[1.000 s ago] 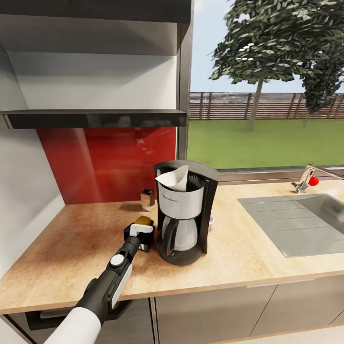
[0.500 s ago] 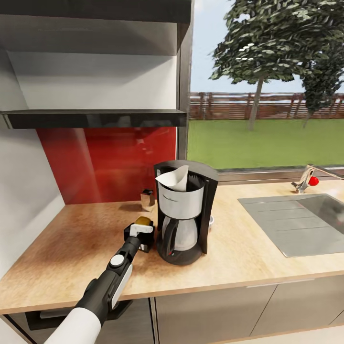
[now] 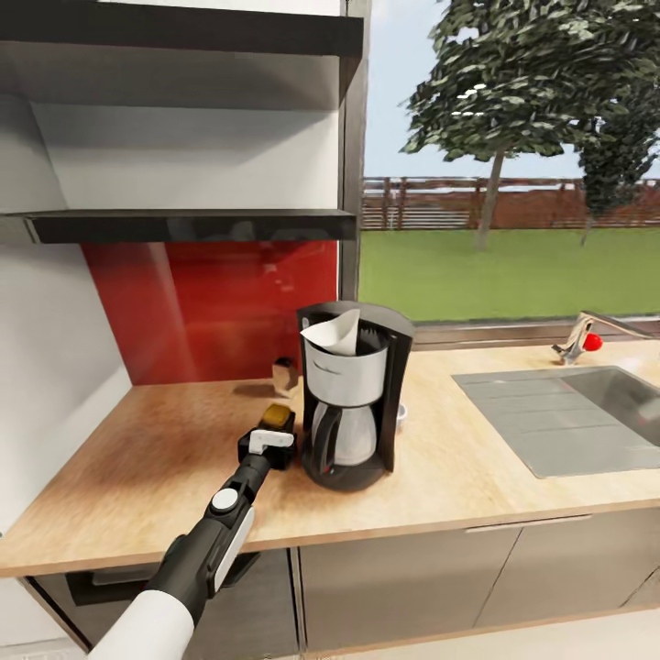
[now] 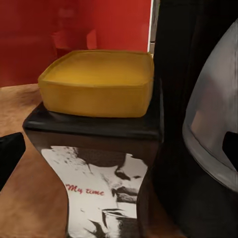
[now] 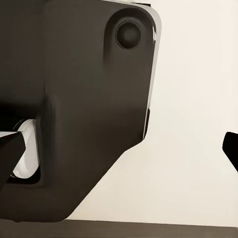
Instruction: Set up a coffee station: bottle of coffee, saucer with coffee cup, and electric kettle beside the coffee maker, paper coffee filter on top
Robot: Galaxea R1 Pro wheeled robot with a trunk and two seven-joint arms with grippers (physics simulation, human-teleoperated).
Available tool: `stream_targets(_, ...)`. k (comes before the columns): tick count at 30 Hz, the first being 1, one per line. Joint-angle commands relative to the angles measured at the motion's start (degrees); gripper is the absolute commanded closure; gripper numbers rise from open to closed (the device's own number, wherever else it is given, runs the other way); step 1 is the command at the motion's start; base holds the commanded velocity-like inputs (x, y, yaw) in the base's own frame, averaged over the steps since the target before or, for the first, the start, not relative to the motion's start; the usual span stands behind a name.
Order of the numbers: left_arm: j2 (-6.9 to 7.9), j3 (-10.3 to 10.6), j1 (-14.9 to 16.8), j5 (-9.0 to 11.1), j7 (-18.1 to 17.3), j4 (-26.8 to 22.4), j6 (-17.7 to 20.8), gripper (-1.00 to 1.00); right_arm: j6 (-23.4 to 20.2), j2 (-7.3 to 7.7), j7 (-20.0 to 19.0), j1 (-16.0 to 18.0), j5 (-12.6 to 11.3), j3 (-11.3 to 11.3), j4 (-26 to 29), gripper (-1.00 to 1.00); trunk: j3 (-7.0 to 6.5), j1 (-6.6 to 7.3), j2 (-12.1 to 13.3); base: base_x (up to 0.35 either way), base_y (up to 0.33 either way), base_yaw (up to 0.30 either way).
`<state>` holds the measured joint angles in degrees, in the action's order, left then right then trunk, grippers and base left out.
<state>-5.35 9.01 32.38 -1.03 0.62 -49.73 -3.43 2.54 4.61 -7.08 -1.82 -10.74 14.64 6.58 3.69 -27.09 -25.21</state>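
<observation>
The bottle of coffee (image 3: 276, 421) stands upright on the kitchen countertop (image 3: 147, 477), just beside the coffee maker (image 3: 351, 403) on its left as the head view has it, its long axis vertical and its tan-gold cap on top. The left pincer (image 3: 268, 446) sits at the bottle from the robot's side, lined up along the arm's reach; in the left wrist view the bottle (image 4: 99, 144) fills the space directly ahead between the two dark fingers seen at the edges, so the pincer appears spread around the bottle's body, and the pads do not press on it. The paper coffee filter (image 3: 337, 332) rests in the top of the machine. The bottle looks placed as the task wants; backing straight off, away from the carafe, seems the next call. The right pincer's opening is unclear in its wrist view.
</observation>
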Motion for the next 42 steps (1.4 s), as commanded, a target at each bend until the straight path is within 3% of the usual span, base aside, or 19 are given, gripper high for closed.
stream_targets(1,-0.01,0.0,0.1,-0.1,0.1,0.1,-0.2,-1.00,0.1,0.03,-0.1,0.0,-0.6,0.4,0.1,-1.00,0.11,-0.01,-0.1,-0.224,0.000,0.000)
stream_targets(13,-0.01,0.1,-3.8,-0.1,0.0,0.0,-0.2,-1.00,0.2,0.00,-0.1,0.0,-0.7,0.3,0.2,-1.00,0.11,-0.01,-0.1,-0.295,0.000,0.000)
stream_targets(18,0.06,0.0,-10.2,-0.1,-0.2,-0.9,-2.2,-1.00,0.2,-0.04,-0.1,0.0,-0.7,0.2,0.4,-1.00,0.11,-0.01,-0.1,-0.035,0.000,0.000)
stream_targets(24,0.32,-0.3,-20.6,-0.2,-0.2,-1.0,-12.7,-1.00,0.2,-0.04,0.0,0.0,-0.7,0.2,0.5,-1.00,0.11,-0.01,-0.1,-0.003,0.000,0.000)
stream_targets(29,0.51,-0.3,-24.2,-0.2,-0.2,-1.0,-16.6,-1.00,0.3,-0.04,0.0,0.0,-0.7,0.2,0.5,-1.00,0.11,-0.01,-0.1,0.000,0.000,0.000)
stream_targets(32,0.98,-0.3,-28.2,-0.2,-0.2,-1.0,-19.1,-1.00,0.3,-0.04,0.0,0.0,-0.7,0.2,1.1,-1.00,0.11,-0.01,-0.1,0.000,0.000,0.000)
stream_targets(41,2.50,-0.3,-31.9,-0.5,0.2,1.1,-19.6,-1.00,0.4,-0.04,0.0,0.0,-0.7,0.2,4.2,-1.00,0.11,-0.01,-0.1,0.000,0.000,0.000)
stream_targets(42,3.94,-0.3,-34.0,-0.7,0.4,4.1,-19.5,-1.00,0.5,-0.04,0.0,0.0,-0.7,0.2,5.8,-1.00,0.11,-0.01,-0.1,0.000,0.000,0.000)
